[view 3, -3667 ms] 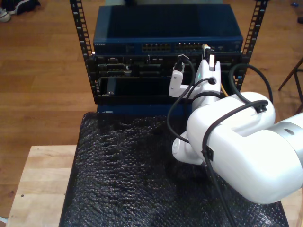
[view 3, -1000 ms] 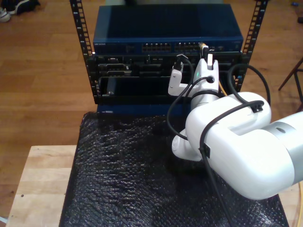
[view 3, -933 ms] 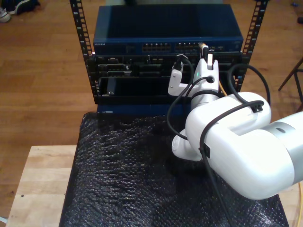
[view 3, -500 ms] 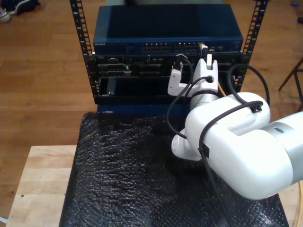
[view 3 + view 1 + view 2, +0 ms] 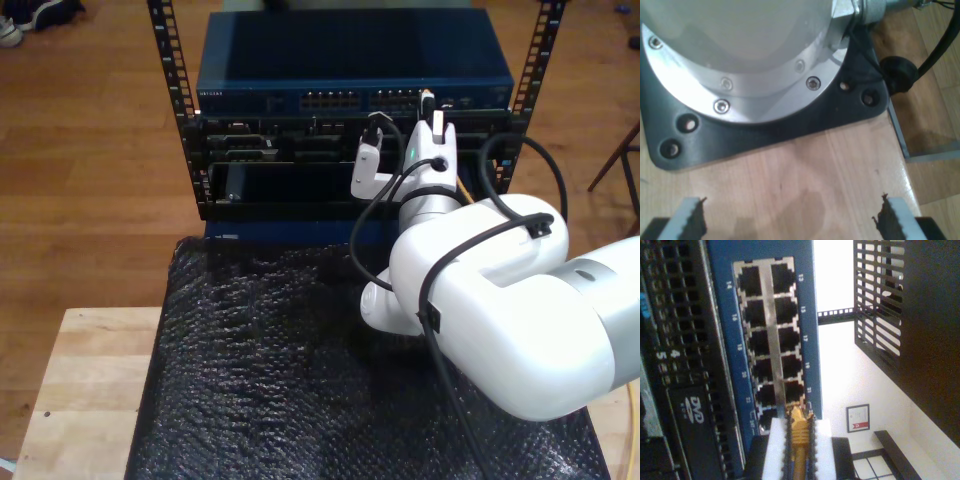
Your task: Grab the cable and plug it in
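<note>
Gripping the cable [image 5: 798,437] with my second tool [image 5: 797,426], white pads [image 5: 775,450] closed on either side of the yellow boot just behind the plug [image 5: 797,410]. Holding that plug tip right against the port block [image 5: 767,335] of the blue switch [image 5: 810,315], at the end of the double row of sockets by the numbers in the low twenties (cannot tell whether the tip is inside a socket or just at its mouth). Reaching, in the exterior view, across the black bubble-wrap mat [image 5: 250,370] to the switch's front, toward the exterior view's right end of the port row, with a short stretch of yellow cable showing below the wrist beside the looping black arm cables [image 5: 375,215]. Sitting beneath the switch in the rack [image 5: 165,70], darker units, one marked DVD in the second wrist view. Hanging well apart from all that, my first tool [image 5: 792,220], jaws spread wide with nothing between them, over the bare wooden bench [image 5: 830,170], near a black mounting plate [image 5: 840,112] carrying a silver arm base [image 5: 740,55].
</note>
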Robot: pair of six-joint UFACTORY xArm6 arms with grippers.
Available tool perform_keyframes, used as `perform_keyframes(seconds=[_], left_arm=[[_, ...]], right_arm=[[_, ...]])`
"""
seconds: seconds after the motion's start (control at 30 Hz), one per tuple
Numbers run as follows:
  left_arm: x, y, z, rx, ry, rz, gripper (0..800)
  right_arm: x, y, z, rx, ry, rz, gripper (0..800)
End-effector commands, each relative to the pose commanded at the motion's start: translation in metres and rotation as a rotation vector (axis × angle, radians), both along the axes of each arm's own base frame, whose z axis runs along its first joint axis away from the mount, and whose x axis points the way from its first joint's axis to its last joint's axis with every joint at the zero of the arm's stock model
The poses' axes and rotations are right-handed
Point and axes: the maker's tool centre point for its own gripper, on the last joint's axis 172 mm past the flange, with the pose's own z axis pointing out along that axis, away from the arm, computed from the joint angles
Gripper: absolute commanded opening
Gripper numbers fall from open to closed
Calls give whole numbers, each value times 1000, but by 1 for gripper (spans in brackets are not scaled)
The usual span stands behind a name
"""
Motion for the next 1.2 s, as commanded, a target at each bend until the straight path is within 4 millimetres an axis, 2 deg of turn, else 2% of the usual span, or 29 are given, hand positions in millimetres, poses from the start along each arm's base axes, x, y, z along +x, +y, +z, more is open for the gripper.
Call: perform_keyframes(seconds=[0.47, 0.53, 0.7, 0.93, 1.2], left_arm=[[0, 0, 0, 0, 0, 2, 800], [0, 0, 0, 0, 0, 2, 800], [0, 0, 0, 0, 1, -1, 800], [0, 0, 0, 0, 0, 2, 800], [0, 0, 0, 0, 0, 2, 800]], right_arm=[[2, -2, 1, 5, -6, -4, 0], [3, -4, 2, 6, -6, -7, 31], [3, -7, 3, 6, -7, -10, 200], [1, -6, 3, 6, -5, -7, 241], [-7, -3, 17, 0, 11, 17, 273]])
